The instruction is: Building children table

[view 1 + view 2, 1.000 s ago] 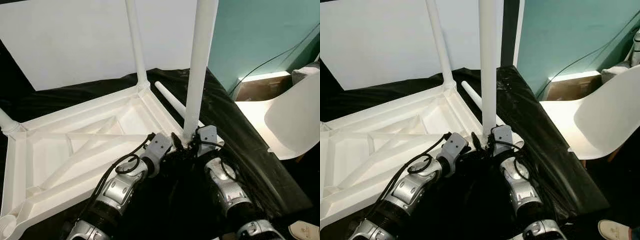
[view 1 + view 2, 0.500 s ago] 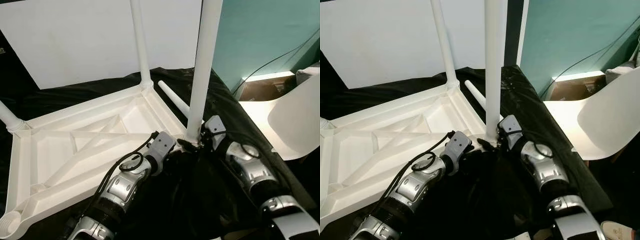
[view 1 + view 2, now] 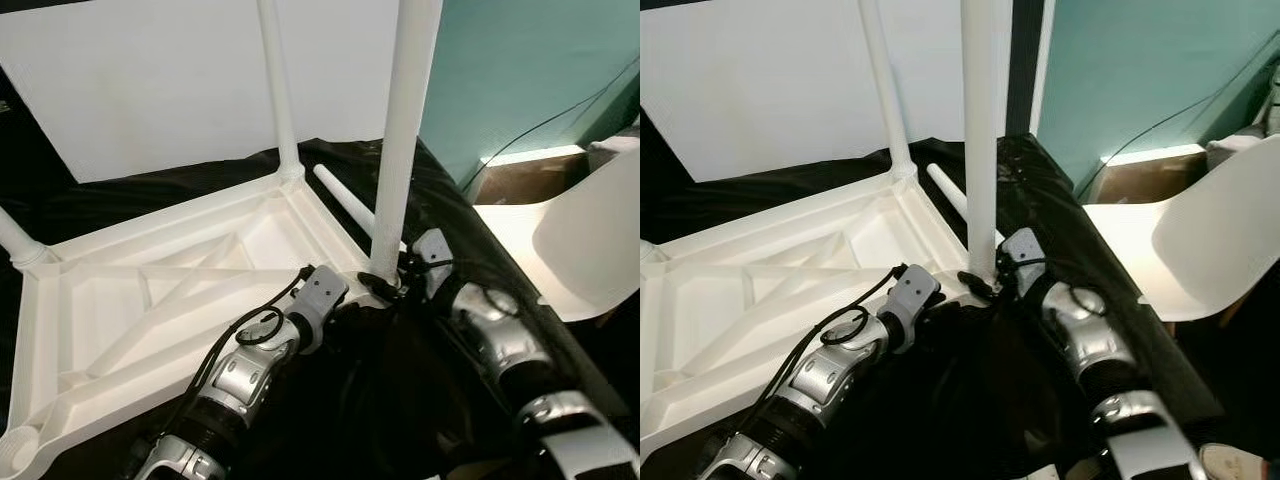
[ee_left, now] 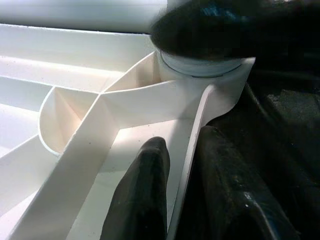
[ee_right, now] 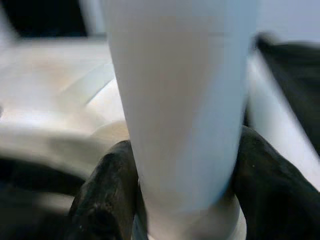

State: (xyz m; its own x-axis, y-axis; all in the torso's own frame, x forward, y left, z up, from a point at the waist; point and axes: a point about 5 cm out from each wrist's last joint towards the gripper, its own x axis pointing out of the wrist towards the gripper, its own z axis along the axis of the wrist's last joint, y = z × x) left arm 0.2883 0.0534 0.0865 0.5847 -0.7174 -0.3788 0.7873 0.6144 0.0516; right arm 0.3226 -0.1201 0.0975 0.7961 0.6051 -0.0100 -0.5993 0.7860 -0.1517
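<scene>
Tabletop (image 3: 150, 290): white plastic, lay upside down with ribbed underside up, just ahead of both hands; inverted so the leg sockets faced upward for fitting.
Left hand (image 4: 185, 185): fingers (image 4: 142, 200) pinched the tabletop's thin rim wall, one inside and one outside, close beside the corner socket; judged to steady the frame against turning.
Near leg (image 3: 400, 140): white tube, upright in the corner socket directly between the two hands; base seated or nearly so, thread not visible.
Right hand (image 5: 175, 200): fingers (image 5: 105, 195) closed around the base of the near leg, just above its collar; judged to be twisting or holding it plumb while it seats.
Far leg (image 3: 275, 90): upright in the corner beyond the hands, already fitted.
Loose leg (image 3: 345, 205): lay flat on the cover beyond the right hand, beside the tabletop's edge, awaiting fitting.
Surface: black plastic sheet (image 3: 1060, 240) covering the support; what lay beneath could not be told.
Room: white panel (image 3: 150, 80) behind; teal wall (image 3: 520, 70) and white chair (image 3: 1210, 240) outboard of the right hand.
</scene>
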